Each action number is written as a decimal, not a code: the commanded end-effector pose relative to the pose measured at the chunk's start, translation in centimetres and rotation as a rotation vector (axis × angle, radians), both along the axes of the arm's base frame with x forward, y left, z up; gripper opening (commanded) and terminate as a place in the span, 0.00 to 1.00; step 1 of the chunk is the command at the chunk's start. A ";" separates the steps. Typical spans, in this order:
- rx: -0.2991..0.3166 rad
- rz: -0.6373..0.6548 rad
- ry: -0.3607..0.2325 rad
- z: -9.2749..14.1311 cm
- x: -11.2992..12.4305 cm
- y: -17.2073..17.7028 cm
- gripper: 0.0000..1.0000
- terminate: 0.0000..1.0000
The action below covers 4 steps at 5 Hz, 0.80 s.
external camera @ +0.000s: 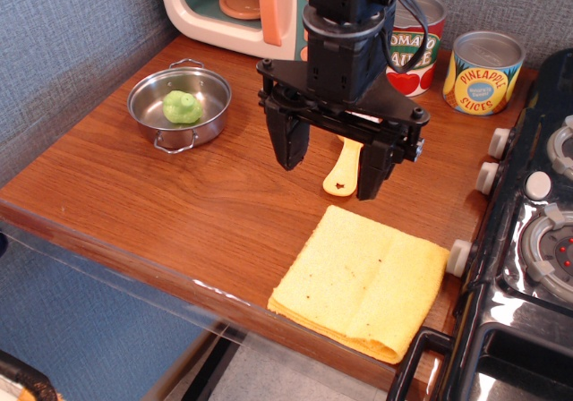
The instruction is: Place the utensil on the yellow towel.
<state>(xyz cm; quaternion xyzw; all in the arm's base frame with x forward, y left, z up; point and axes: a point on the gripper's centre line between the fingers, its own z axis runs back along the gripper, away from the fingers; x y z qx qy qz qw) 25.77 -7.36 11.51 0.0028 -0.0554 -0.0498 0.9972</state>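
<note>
The yellow utensil (343, 167) lies on the wooden table, its handle end with the star hole pointing toward me; its head is hidden behind the gripper. My gripper (329, 167) hangs above it with its two black fingers spread wide, one to the left of the handle and one just to its right. The jaws are open and hold nothing. The yellow towel (363, 280) lies folded flat at the front right of the table, just in front of the utensil.
A steel pot (180, 107) with a green toy inside stands at the left. A toy microwave (235, 7) and two cans, tomato (414, 47) and pineapple (483, 72), stand at the back. A toy stove (528, 231) borders the right edge.
</note>
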 end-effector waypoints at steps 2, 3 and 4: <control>0.001 0.031 -0.002 -0.9 1.7 0.7 1.00 0.00; 0.021 0.088 -0.011 -1.8 4.4 2.1 1.00 0.00; 0.024 0.157 -0.025 -2.8 6.8 3.5 1.00 0.00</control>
